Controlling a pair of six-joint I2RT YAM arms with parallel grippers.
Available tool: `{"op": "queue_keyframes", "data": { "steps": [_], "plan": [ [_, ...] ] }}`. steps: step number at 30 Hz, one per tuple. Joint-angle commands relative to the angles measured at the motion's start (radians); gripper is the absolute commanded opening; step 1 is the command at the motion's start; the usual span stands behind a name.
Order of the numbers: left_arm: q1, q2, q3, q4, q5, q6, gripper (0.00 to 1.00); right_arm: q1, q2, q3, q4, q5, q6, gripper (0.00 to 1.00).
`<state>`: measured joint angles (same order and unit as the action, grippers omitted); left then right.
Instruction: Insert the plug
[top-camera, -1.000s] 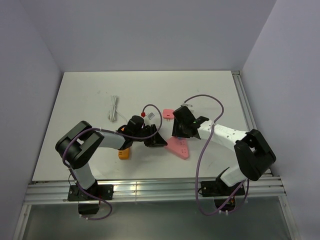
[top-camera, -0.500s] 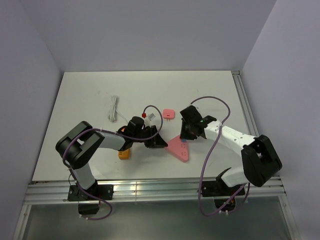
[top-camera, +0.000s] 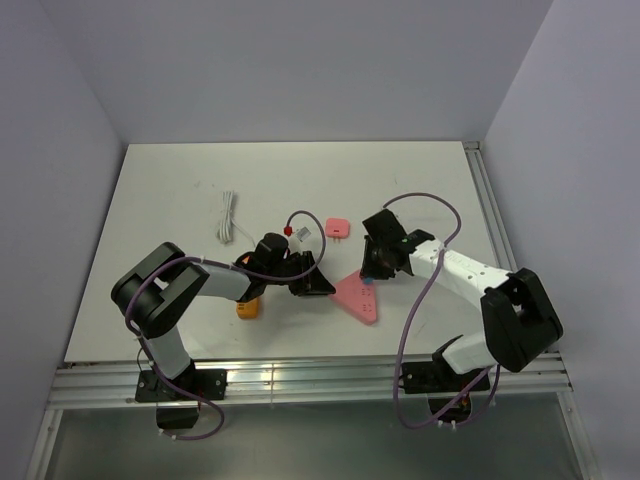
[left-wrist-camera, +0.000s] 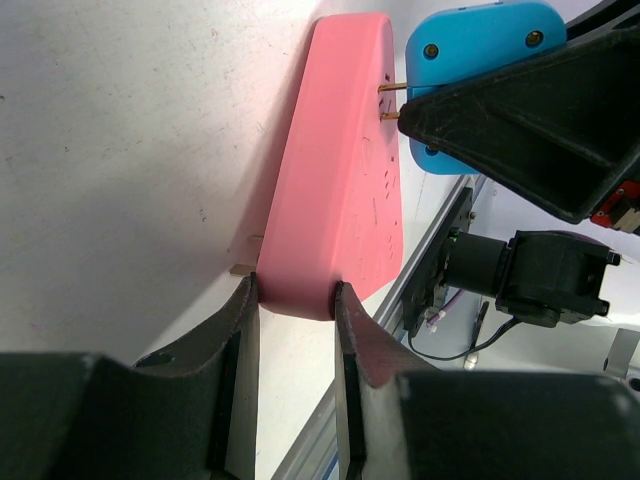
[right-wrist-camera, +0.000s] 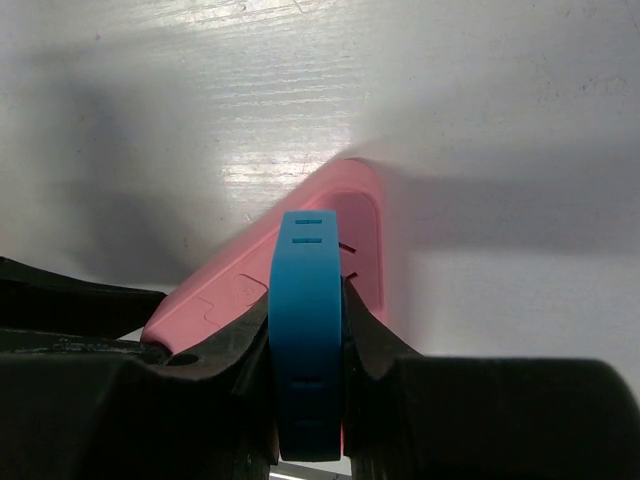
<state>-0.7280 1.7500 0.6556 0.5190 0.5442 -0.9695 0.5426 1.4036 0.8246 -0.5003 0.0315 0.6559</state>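
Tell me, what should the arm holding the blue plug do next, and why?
Probably press the plug straight on into the pink block: its prongs reach the block but bare metal shows between, and the left jaws hold the block.

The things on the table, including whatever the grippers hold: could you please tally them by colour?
Pink: 2, the socket block and the square plug
Blue: 1, the blue plug
White: 1, the cable
Orange: 1, the small orange item partly under the left arm
Total: 5
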Motion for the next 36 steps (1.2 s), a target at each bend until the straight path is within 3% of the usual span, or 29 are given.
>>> {"op": "queue_keyframes", "data": {
  "steps": [1, 6, 13, 28, 33, 36],
  "plan": [
    [-0.008, 0.005, -0.025, -0.037, -0.015, 0.051, 0.0, -0.027, 0.064, -0.019, -0.011, -0.025, -0.018, 0.0],
    [-0.008, 0.005, -0.022, -0.051, -0.013, 0.063, 0.0, -0.081, 0.127, -0.048, 0.036, -0.114, -0.042, 0.0],
    [-0.007, 0.036, -0.002, -0.056, 0.008, 0.08, 0.0, -0.093, 0.239, 0.068, -0.049, -0.13, -0.122, 0.0],
    [-0.007, 0.019, 0.015, -0.119, 0.008, 0.126, 0.0, -0.044, 0.434, 0.226, -0.211, -0.009, -0.233, 0.0],
    [-0.007, 0.017, 0.013, -0.112, 0.011, 0.123, 0.0, 0.014, 0.403, 0.082, -0.107, -0.01, -0.147, 0.0],
    [-0.007, 0.025, 0.029, -0.128, 0.017, 0.133, 0.0, 0.06, 0.414, 0.083, -0.082, 0.004, -0.107, 0.0]
  ]
}}
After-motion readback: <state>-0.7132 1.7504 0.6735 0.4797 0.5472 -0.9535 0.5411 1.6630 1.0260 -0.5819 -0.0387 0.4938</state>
